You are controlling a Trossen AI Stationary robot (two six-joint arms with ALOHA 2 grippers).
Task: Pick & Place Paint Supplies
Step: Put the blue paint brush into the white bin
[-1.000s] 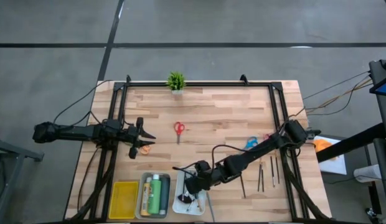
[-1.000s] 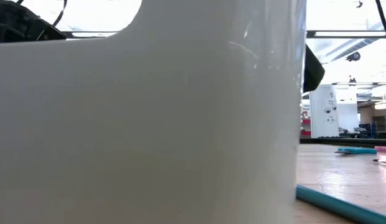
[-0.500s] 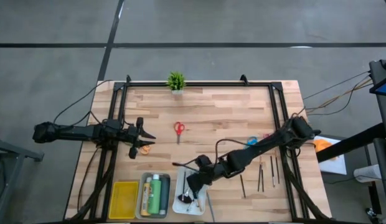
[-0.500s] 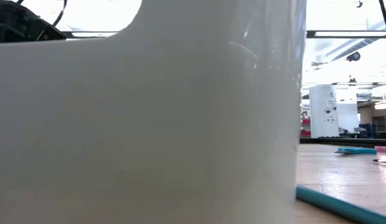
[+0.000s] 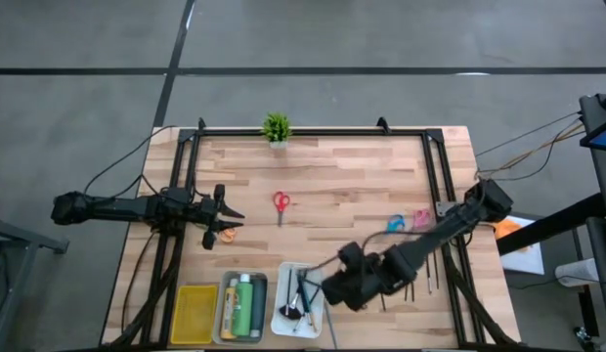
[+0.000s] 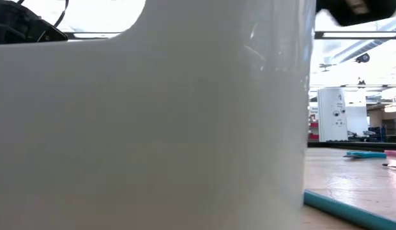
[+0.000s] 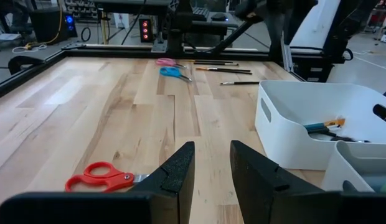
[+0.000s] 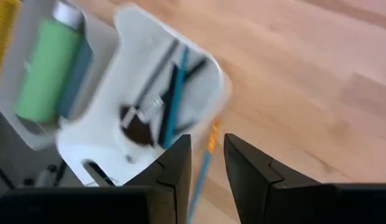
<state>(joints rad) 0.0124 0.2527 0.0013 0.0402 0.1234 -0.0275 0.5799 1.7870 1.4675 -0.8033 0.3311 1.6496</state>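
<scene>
Since the earlier frame the right gripper (image 5: 332, 289) has been drawn back from over the white tray (image 5: 281, 315), toward the right; its jaws are seen narrowly parted with nothing between them. Brushes (image 5: 416, 271) are left on the wood just beside that arm, long axes running near-to-far. The left gripper (image 5: 225, 217) is parked at the left edge, fingers slightly apart, empty, red scissors (image 5: 281, 203) near it

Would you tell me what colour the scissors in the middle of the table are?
Red-handled scissors, clearest in the high view.
</scene>
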